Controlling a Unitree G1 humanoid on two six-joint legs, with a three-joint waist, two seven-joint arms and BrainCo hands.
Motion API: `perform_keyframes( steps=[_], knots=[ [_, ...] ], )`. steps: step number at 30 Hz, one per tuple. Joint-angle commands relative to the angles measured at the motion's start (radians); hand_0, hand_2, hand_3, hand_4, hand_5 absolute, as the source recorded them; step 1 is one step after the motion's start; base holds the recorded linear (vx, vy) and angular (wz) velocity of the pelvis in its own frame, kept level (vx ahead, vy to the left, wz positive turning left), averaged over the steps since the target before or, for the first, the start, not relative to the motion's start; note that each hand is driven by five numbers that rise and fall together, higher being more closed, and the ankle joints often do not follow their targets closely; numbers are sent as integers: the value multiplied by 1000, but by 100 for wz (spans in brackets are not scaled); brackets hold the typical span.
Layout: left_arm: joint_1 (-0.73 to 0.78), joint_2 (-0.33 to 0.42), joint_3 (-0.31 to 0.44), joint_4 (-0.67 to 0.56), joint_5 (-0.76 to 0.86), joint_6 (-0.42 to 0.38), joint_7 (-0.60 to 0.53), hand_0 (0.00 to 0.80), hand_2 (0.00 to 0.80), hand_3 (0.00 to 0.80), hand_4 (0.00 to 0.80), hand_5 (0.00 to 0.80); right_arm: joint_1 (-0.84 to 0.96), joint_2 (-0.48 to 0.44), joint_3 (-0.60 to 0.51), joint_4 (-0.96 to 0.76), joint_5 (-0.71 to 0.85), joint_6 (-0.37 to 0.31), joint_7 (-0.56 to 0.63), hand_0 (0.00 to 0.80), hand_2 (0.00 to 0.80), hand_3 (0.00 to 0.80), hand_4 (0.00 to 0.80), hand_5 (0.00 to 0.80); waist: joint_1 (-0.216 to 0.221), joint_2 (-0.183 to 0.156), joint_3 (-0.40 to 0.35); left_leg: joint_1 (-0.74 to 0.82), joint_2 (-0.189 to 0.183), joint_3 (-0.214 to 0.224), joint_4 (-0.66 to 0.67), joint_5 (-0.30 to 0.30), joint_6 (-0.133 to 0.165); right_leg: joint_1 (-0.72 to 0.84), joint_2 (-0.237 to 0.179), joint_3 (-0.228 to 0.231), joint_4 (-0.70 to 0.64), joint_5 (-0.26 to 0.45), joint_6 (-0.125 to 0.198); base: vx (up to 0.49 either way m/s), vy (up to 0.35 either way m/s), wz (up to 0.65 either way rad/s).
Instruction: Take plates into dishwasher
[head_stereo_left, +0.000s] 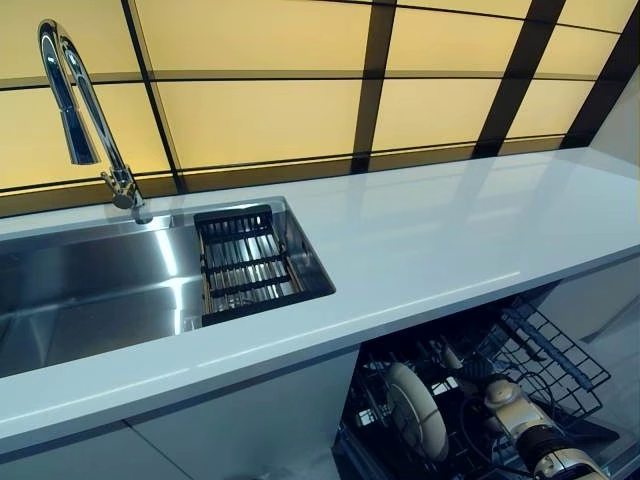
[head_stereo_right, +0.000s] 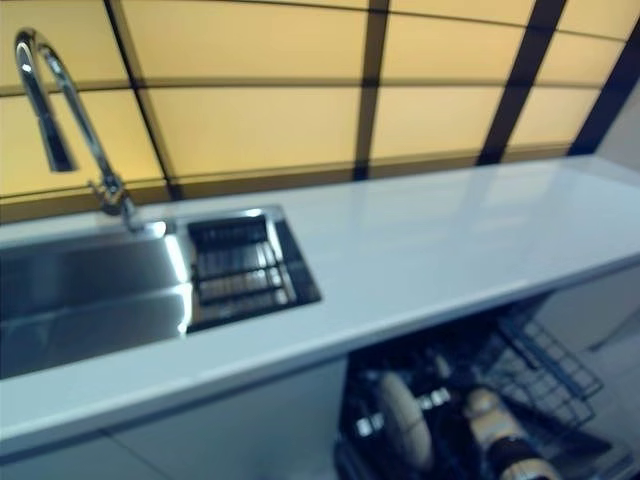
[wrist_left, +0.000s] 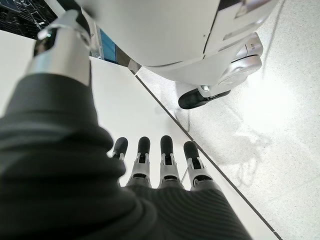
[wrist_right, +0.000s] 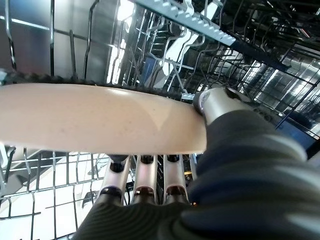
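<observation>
A cream plate (wrist_right: 100, 117) stands on edge in the dishwasher's lower wire rack (head_stereo_left: 560, 360), under the countertop at the lower right. It also shows in the left eye view (head_stereo_left: 415, 410). My right hand (wrist_right: 145, 180) is on it: the fingers lie along one face and the thumb (wrist_right: 215, 102) presses the rim, pinching the plate among the rack's tines. My left hand (wrist_left: 165, 165) hangs low beside a white cabinet front, fingers straight and empty. It shows in neither eye view.
A white countertop (head_stereo_left: 450, 230) runs above the open dishwasher. A steel sink (head_stereo_left: 90, 290) with a tall faucet (head_stereo_left: 80, 110) and a black drain basket (head_stereo_left: 245, 265) is on the left. Speckled floor (wrist_left: 280, 125) lies beside the cabinet.
</observation>
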Motion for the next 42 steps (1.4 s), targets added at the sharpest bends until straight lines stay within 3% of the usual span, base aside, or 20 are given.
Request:
perform_keyframes(
  steps=[1,2,3,4,5,6,7,32,42],
  knots=[
    [-83,-9,-58,51,-4,-41,2,0,0,0,0,0,-49,-65,9,50,15,3,-33,596,596,596,596,596,34,22,12,-22,25,-36,4,-19,-9,-66,1,-9,128,-24,-43,0,0,0],
    [-83,-10,-58,52,-4,-42,2,0,0,0,0,0,-50,-65,10,50,14,4,-33,464,464,464,464,464,34,22,12,-23,26,-36,4,-19,-9,-67,1,-9,128,-24,-43,0,0,0],
    [-83,-11,-59,53,-4,-43,3,0,0,0,0,0,-50,-65,10,50,13,4,-33,433,433,433,433,433,34,22,12,-23,26,-36,4,-19,-9,-67,1,-9,128,-24,-43,0,0,0],
    [-83,-12,-60,53,-5,-43,3,0,0,0,0,0,-47,-65,10,50,12,2,-37,220,220,220,220,220,33,22,11,-23,25,-36,4,-20,-9,-68,1,-9,129,-24,-43,0,0,0],
    [-83,-12,-60,53,-5,-44,3,0,0,0,0,0,-47,-64,10,50,12,2,-38,220,220,220,220,220,33,21,11,-23,25,-36,4,-20,-9,-68,1,-9,129,-25,-43,0,0,0],
    [-82,-12,-61,53,-4,-44,4,0,0,0,0,0,-46,-64,9,50,13,2,-38,50,50,50,50,50,33,21,11,-23,25,-36,4,-20,-9,-68,1,-9,129,-25,-43,0,0,0],
    [-81,-11,-60,51,-4,-45,4,0,0,0,0,0,-44,-66,8,43,11,5,-37,0,0,0,0,0,33,21,11,-22,25,-36,4,-20,-9,-69,2,-8,130,-25,-43,0,0,0],
    [-78,-14,-57,48,-10,-44,7,0,0,0,0,0,-45,-65,12,-29,1,-11,-41,0,0,0,0,0,26,22,17,-15,29,-33,5,-21,-8,-77,2,-8,142,-27,-46,0,0,0],
    [-68,-5,-26,24,-12,-33,7,0,0,0,0,0,-7,-100,3,-198,-23,-13,-14,0,0,0,0,0,9,17,27,-17,35,-24,4,-20,-11,-87,2,-3,151,-27,-44,0,0,0]
  ],
)
